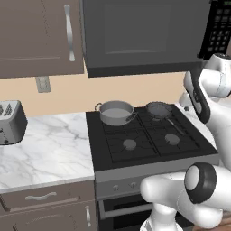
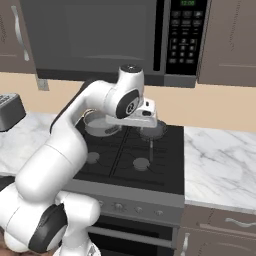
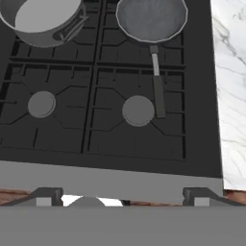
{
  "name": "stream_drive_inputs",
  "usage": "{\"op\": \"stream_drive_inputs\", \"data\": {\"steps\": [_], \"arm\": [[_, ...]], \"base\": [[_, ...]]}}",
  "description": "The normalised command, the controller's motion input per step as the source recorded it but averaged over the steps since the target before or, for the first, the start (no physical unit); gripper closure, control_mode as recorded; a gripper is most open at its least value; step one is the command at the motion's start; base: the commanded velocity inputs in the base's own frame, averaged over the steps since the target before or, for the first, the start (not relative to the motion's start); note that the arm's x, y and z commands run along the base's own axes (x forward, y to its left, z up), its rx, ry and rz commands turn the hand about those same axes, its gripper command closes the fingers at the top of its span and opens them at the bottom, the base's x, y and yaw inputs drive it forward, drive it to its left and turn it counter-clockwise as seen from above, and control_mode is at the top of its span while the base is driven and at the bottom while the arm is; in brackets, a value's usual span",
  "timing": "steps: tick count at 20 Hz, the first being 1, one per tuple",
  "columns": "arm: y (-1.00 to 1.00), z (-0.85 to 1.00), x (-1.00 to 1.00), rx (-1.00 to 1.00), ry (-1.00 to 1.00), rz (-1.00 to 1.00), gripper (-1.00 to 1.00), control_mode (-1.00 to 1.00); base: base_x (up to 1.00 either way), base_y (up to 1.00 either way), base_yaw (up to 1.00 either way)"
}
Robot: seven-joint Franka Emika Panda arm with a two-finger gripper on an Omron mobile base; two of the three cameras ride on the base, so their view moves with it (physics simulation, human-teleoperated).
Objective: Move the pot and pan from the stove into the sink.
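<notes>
Hand view looks down on the stove (image 3: pixel 110 144), whose steel front edge runs along the bottom and whose right edge meets a marble counter (image 3: pixel 230 86) at 3 o'clock; both front burners lie bare, leaving open grate between the camera and the cookware. At 11 o'clock the pot (image 3: pixel 41 19) sits on the back left burner, one loop handle turned toward 4 o'clock. At 12 o'clock the pan (image 3: pixel 151 18) rests on the back right burner, its long axis running from 12 to 6 o'clock, the thin handle pointing toward the front edge and ending just beside the front right burner. Both finger tips (image 3: pixel 45 198) of the gripper (image 3: pixel 122 201) stand wide apart at the bottom, holding nothing and touching nothing
</notes>
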Motion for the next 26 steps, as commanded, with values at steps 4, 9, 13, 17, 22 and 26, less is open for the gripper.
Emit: {"op": "stream_drive_inputs", "data": {"steps": [4, 9, 13, 17, 22, 26], "arm": [[-0.06, -0.45, -0.04, 0.00, -0.08, 0.00, -1.00, -1.00], [-0.14, -0.53, -0.16, 0.00, -0.22, 0.03, -1.00, -1.00], [-0.09, -0.47, -0.01, -0.01, -0.29, 0.07, -1.00, -1.00], [-0.04, -0.39, 0.20, 0.00, -0.23, 0.07, -1.00, -1.00], [-0.02, -0.36, 0.36, 0.00, -0.15, 0.06, -1.00, -1.00], [-0.02, -0.28, 0.47, 0.00, -0.02, 0.06, -1.00, -1.00]], "base": [[0.00, 0.00, 0.00], [0.00, 0.00, 0.00], [0.00, 0.00, 0.00], [0.00, 0.00, 0.00], [0.00, 0.00, 0.00], [0.00, 0.00, 0.00]]}}
